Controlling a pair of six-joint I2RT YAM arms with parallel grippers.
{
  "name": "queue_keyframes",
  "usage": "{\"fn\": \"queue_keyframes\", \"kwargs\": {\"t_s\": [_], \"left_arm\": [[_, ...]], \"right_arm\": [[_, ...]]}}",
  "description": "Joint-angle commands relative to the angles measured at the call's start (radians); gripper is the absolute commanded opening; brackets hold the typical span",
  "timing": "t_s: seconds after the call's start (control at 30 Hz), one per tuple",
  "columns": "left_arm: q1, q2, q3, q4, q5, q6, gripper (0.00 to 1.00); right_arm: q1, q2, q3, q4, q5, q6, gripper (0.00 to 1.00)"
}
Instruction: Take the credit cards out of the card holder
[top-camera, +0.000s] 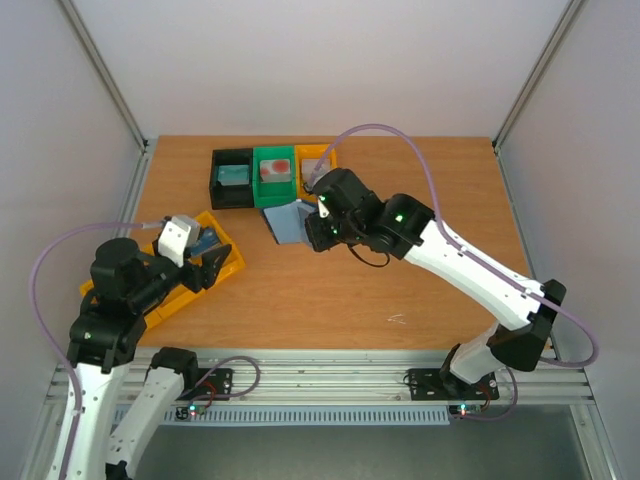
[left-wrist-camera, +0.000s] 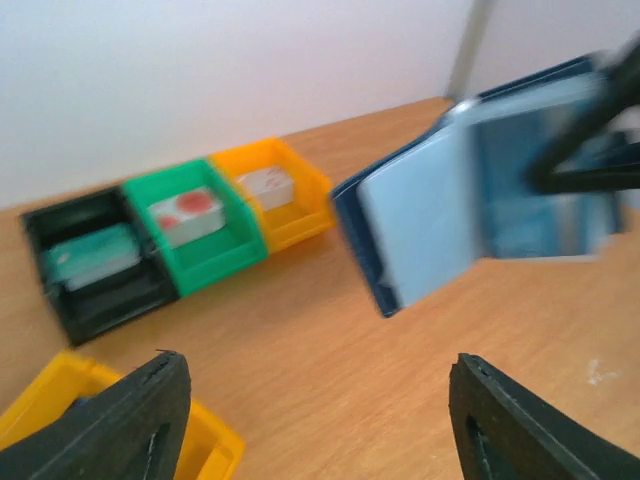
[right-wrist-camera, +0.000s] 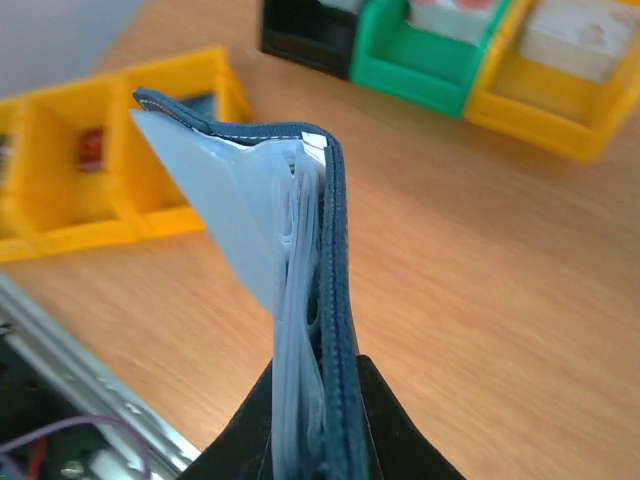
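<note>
The slate-blue card holder (top-camera: 288, 222) is held off the table, half open, with pale pocket pages fanned out. My right gripper (top-camera: 318, 228) is shut on its upper edge. In the right wrist view the holder (right-wrist-camera: 322, 250) stands edge-on between my fingers (right-wrist-camera: 400, 430). In the left wrist view the holder (left-wrist-camera: 440, 205) hangs ahead at the right. My left gripper (top-camera: 210, 264) is open and empty over the long yellow bin, left of the holder; its fingertips (left-wrist-camera: 130, 420) stand wide apart. I cannot make out a card inside the holder. Cards lie in the bins.
A black bin (top-camera: 232, 178), a green bin (top-camera: 275, 176) and a small yellow bin (top-camera: 314, 165) stand in a row at the back, each with a card. A long yellow bin (top-camera: 225, 262) with several compartments lies at the left under my left gripper.
</note>
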Motion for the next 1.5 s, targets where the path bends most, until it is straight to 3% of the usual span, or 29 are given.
{"fn": "queue_keyframes", "kwargs": {"t_s": [0.0, 0.07, 0.2, 0.33, 0.5, 0.87, 1.13, 1.27, 1.47], "left_arm": [[0.001, -0.046, -0.018, 0.124, 0.415, 0.052, 0.65], [-0.001, -0.043, -0.052, 0.227, 0.642, -0.013, 0.57], [-0.006, -0.013, -0.134, 0.393, 0.756, -0.36, 0.39], [-0.018, 0.034, -0.133, 0.34, 0.729, -0.364, 0.36], [-0.024, 0.064, -0.131, 0.327, 0.691, -0.387, 0.36], [-0.024, 0.059, -0.124, 0.28, 0.652, -0.349, 0.38], [-0.024, 0.051, -0.098, 0.212, 0.664, -0.295, 0.46], [-0.022, 0.052, -0.007, 0.113, 0.615, -0.224, 0.49], [-0.023, 0.124, 0.121, 0.027, 0.582, -0.177, 0.45]], "right_arm": [[0.032, 0.036, 0.041, -0.185, 0.192, 0.055, 0.01], [0.047, 0.035, 0.037, -0.127, 0.129, 0.029, 0.01], [0.069, 0.029, 0.012, 0.016, -0.073, -0.054, 0.01], [0.07, -0.012, -0.06, 0.17, -0.295, -0.099, 0.01], [0.069, -0.045, -0.101, 0.276, -0.464, -0.134, 0.01], [0.069, -0.133, -0.195, 0.485, -0.743, -0.167, 0.01], [0.069, -0.145, -0.209, 0.6, -0.778, -0.147, 0.01], [0.067, -0.178, -0.205, 0.554, -0.633, -0.151, 0.01], [0.068, -0.154, -0.138, 0.42, -0.413, -0.11, 0.01]]}}
